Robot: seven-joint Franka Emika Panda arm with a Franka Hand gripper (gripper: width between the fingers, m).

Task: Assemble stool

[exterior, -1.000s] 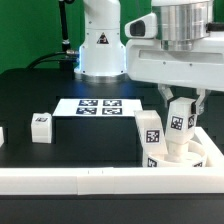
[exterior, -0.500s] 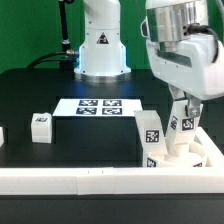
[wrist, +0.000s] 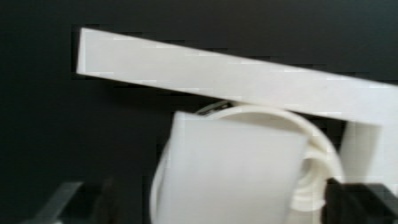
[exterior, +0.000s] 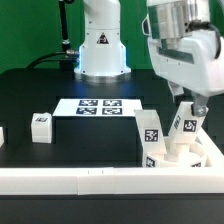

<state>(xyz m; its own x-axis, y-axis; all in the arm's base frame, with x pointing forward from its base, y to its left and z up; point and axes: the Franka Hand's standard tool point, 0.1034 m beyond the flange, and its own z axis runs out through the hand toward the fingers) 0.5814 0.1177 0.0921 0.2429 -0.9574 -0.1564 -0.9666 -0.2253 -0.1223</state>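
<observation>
My gripper (exterior: 186, 112) is open around a white stool leg (exterior: 186, 127) with a square tag that stands, slightly tilted, on the round white seat (exterior: 178, 155) in the corner of the border bars at the exterior view's right. A second tagged leg (exterior: 150, 136) stands on the seat just beside it. A third leg (exterior: 41, 126) stands loose on the black table at the left. In the wrist view the tilted leg (wrist: 240, 170) fills the space between the dark fingers (wrist: 75, 200), with the seat's curved rim (wrist: 311, 135) behind it.
The marker board (exterior: 100, 105) lies flat at the table's middle. A long white border bar (exterior: 90, 181) runs along the front, joined by another (exterior: 212, 150) at the right; one bar also shows in the wrist view (wrist: 231, 70). The robot base (exterior: 100, 45) stands behind. A small white piece (exterior: 2, 135) sits at the left edge.
The hand has turned about its axis and shifted slightly to the exterior view's right, with the leg between the fingers leaning a little more. The other legs have not moved.
</observation>
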